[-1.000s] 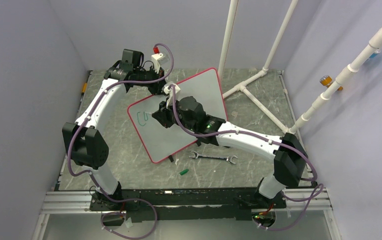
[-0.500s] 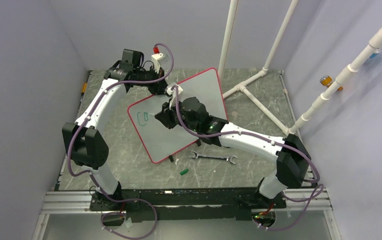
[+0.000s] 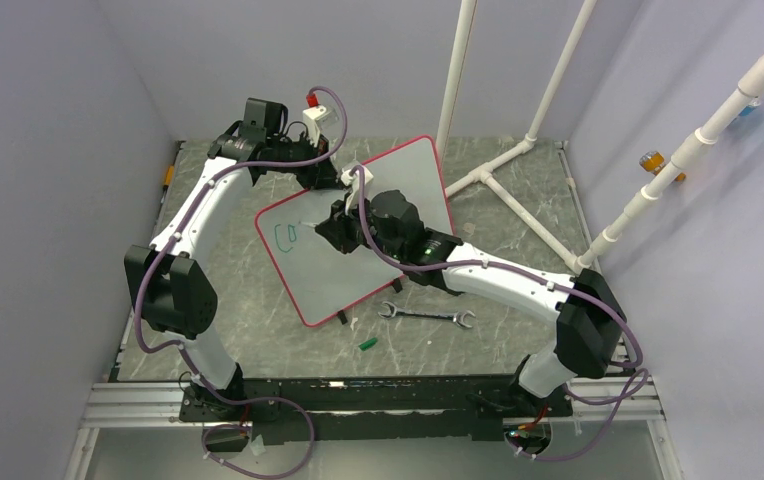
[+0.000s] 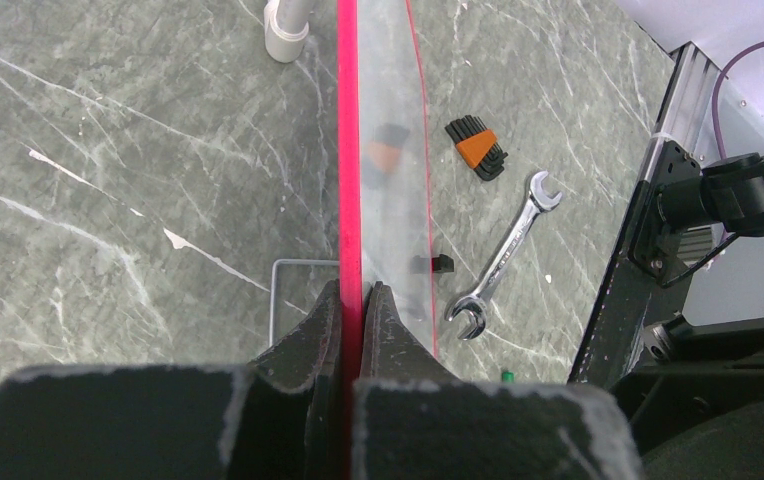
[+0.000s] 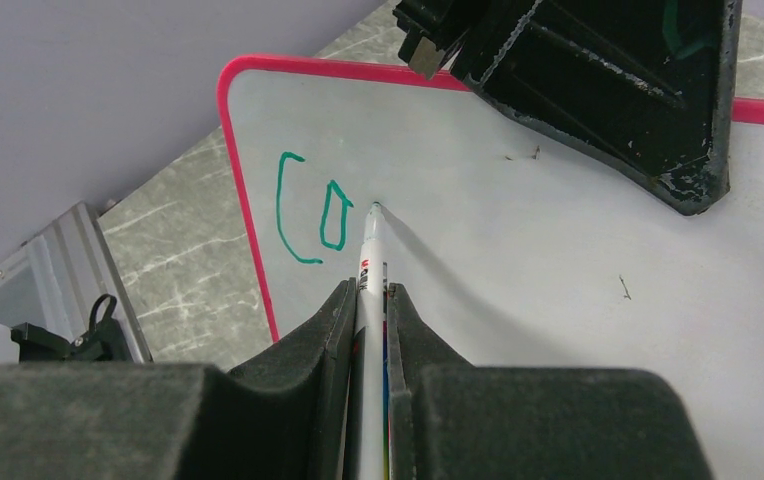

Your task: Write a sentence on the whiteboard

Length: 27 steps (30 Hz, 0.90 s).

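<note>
The whiteboard point(image 3: 308, 262) is white with a red rim and stands tilted on the table. My left gripper point(image 4: 352, 300) is shut on its red upper edge point(image 4: 348, 150); from above that gripper point(image 3: 326, 176) sits at the board's far edge. My right gripper point(image 5: 368, 300) is shut on a white marker point(image 5: 369, 255). The marker tip touches the board just right of the sentence point(image 5: 313, 212), two green letters, "C" and "o", near the left rim. From above the lettering point(image 3: 285, 235) is small, and my right gripper point(image 3: 330, 228) hovers beside it.
A wrench point(image 3: 426, 316) and a green marker cap point(image 3: 366, 343) lie on the table in front of the board. An orange-and-black hex key set point(image 4: 476, 148) lies beyond the wrench point(image 4: 503, 260). White pipes point(image 3: 503, 170) stand at the back right.
My right gripper and the marker have moved a little to the right along the board, away from the green letters. The left arm and the board have not moved.
</note>
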{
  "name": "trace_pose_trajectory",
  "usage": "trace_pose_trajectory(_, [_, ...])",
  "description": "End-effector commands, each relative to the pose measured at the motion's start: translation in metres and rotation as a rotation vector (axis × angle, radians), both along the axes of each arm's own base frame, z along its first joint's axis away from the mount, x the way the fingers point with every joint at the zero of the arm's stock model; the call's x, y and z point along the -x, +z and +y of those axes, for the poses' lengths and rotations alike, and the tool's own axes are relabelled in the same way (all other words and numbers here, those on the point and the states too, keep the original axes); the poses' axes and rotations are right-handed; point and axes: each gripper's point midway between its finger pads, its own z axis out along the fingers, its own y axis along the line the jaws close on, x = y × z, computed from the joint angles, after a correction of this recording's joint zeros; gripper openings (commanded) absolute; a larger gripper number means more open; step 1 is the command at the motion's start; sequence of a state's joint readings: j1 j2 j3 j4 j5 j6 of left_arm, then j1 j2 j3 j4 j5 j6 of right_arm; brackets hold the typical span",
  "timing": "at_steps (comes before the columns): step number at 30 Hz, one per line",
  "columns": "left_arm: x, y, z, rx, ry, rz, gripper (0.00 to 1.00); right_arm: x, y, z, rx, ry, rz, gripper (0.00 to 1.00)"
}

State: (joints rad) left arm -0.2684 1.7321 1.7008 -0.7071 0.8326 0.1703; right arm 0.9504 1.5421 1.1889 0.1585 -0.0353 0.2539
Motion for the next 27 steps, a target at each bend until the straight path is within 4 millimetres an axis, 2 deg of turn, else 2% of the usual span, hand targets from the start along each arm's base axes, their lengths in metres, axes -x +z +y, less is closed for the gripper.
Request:
trace_pose_trajectory(1, [0.002,-0.017,0.003,-0.104,-0.024,-0.066,0.00,-0.003,0.035,0.003,-0.083,0.009,-0.054,0.00])
trace_pose_trajectory(10, [0.002,-0.016,0.002,-0.102,-0.028,-0.069,0.00,-0.007,0.029,0.006,-0.069,0.007,-0.048,0.00])
trace_pose_trajectory(27, [0.001,-0.015,0.002,-0.101,-0.029,-0.072,0.00,0.004,-0.020,-0.014,-0.007,-0.013,0.035,0.00])
